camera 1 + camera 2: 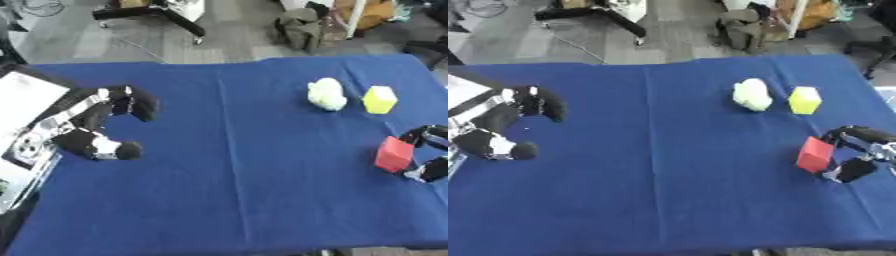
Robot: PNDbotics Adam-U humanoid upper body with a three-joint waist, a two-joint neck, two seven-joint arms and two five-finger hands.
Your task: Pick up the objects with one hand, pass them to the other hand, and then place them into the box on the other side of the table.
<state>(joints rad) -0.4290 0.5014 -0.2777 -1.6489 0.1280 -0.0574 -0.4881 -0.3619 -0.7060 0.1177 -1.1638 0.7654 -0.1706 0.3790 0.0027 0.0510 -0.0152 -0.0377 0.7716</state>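
A red block (815, 154), plain-faced and boxy, sits at the right edge of the blue-covered counter (245, 165) by the right robot hand (852, 152), whose dark fingers are open beside it. A pale, rounded lump (327, 94) and a yellow block (380, 99) are seen side by side farther back. The left robot hand (103, 127) is held curled and empty over the cloth, beside a white box (24, 102).

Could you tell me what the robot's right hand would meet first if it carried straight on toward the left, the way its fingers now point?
The red block, already at the right hand's fingertips; beyond it, only bare blue tablecloth, it seems.
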